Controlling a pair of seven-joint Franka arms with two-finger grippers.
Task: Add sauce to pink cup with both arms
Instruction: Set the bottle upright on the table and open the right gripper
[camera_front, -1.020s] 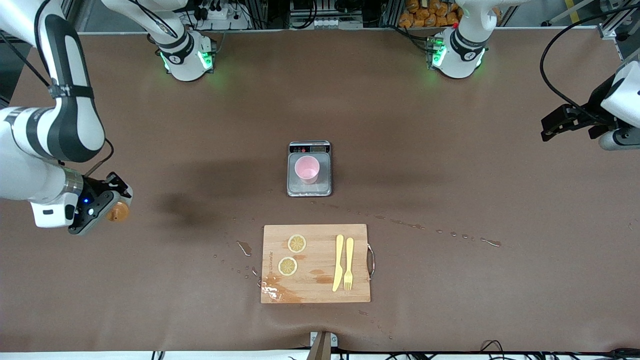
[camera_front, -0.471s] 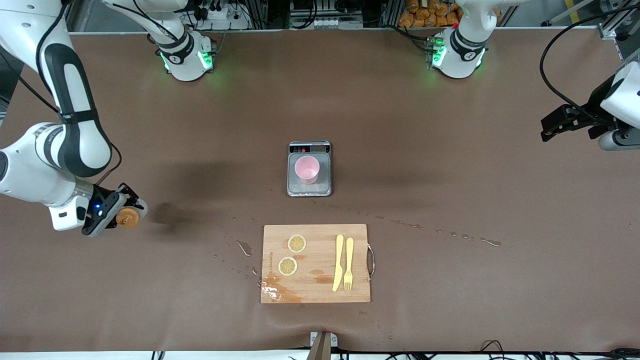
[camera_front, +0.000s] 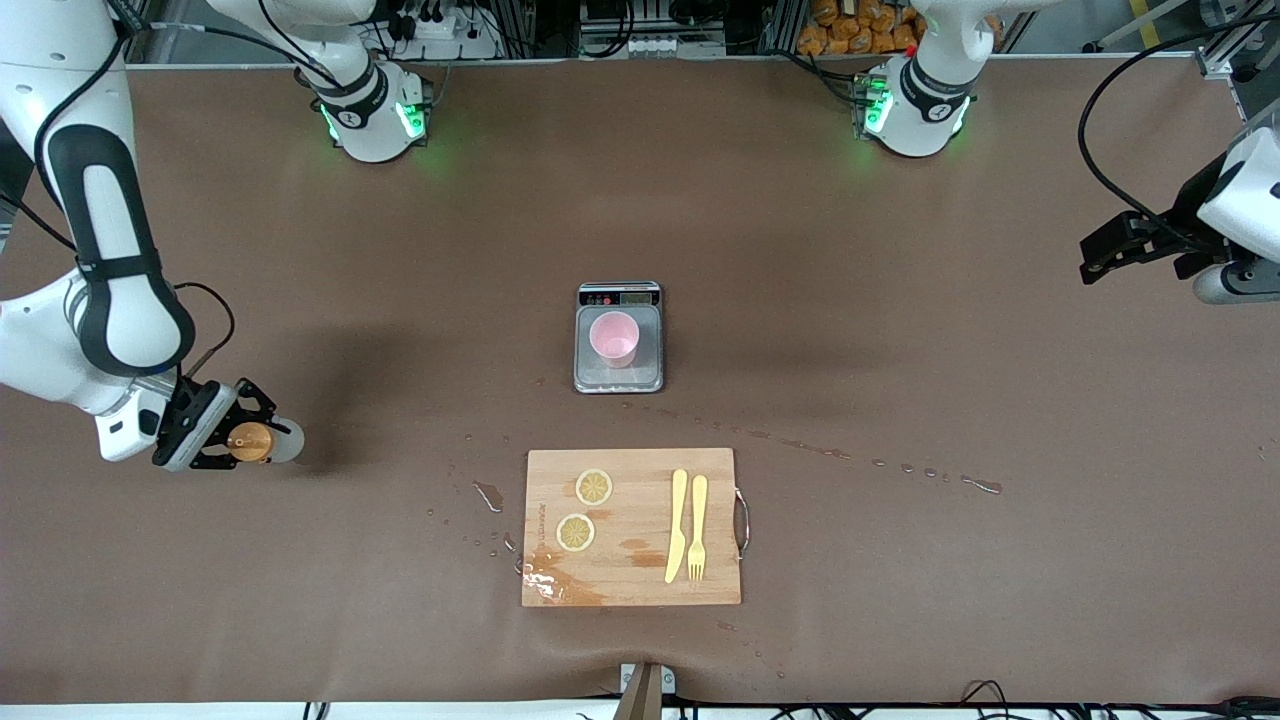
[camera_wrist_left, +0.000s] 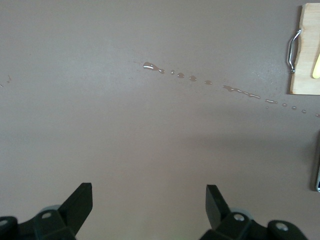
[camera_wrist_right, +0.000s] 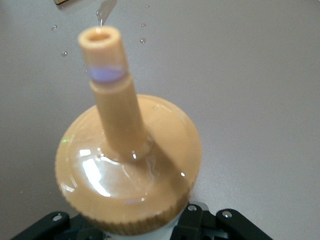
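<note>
Centrally, pink cup (camera_front: 614, 337) upright on grey scale (camera_front: 619, 370), contents not discernible; sauce (camera_front: 258, 441) pinched in right gripper (camera_front: 232, 442) over counter (camera_front: 900, 420) at right arm's end, orange nozzle (camera_wrist_right: 111, 95) up; left gripper (camera_wrist_left: 149, 200) spread wide, waiting over left arm's end.

We see the pink cup (camera_front: 614, 337) on the scale (camera_front: 619, 372) mid-table. The cutting board (camera_front: 640, 580) lies nearer the front camera, carrying two lemon slices (camera_front: 594, 487), a knife (camera_front: 677, 526) and a fork (camera_front: 697, 528).

The left hand (camera_wrist_left: 149, 205), fingers spread wide, hangs over bare brown table (camera_wrist_left: 100, 125) near spilled droplets (camera_wrist_left: 200, 80).
</note>
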